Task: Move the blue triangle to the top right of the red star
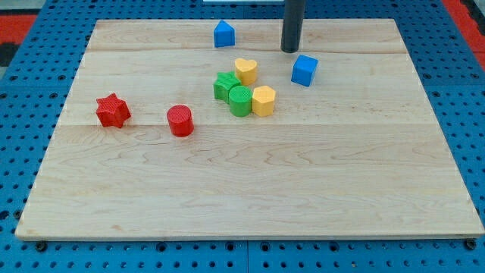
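Red cylinder [180, 120] lies nearest the camera, left of the desk's centre; red star [113, 111] beside it, toward the left edge. Central cluster: green star-like block [225, 84], green cylinder [240, 100], yellow heart [245, 71], yellow hexagon-like block [263, 100], all touching or nearly so. Blue cube [305, 70] sits toward the top right. Blue triangle [223, 34], pentagon-like from here, sits by the top edge, about mid-width.

My tip [290, 49] rests near the top edge, between the triangle and the cube, touching neither. No gripper on this rod, so nothing is clasped or released.

Risks, as judged: the triangle must travel left and down toward the star. An off-centre push could spin it away; a push angled too far downward drags it into the cluster or the red cylinder; overshoot knocks the star itself.
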### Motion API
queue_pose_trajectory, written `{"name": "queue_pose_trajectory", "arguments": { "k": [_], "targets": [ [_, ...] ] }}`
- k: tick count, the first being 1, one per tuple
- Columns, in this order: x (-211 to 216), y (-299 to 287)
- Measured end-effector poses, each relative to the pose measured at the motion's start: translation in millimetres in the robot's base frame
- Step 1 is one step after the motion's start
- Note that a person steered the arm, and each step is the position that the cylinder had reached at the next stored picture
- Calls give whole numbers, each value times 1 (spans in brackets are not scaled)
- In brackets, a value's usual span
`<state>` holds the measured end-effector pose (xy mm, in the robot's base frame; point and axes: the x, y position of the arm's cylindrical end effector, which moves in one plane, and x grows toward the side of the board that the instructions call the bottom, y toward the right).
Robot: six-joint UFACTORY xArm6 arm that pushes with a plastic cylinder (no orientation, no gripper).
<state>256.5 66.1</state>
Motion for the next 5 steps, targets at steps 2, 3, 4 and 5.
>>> {"name": "queue_pose_trajectory", "arguments": {
  "k": [2, 3, 4, 5],
  "targets": [
    [-13, -81],
    [-30, -163],
    [-24, -84],
    [-41, -134]
  ]
}}
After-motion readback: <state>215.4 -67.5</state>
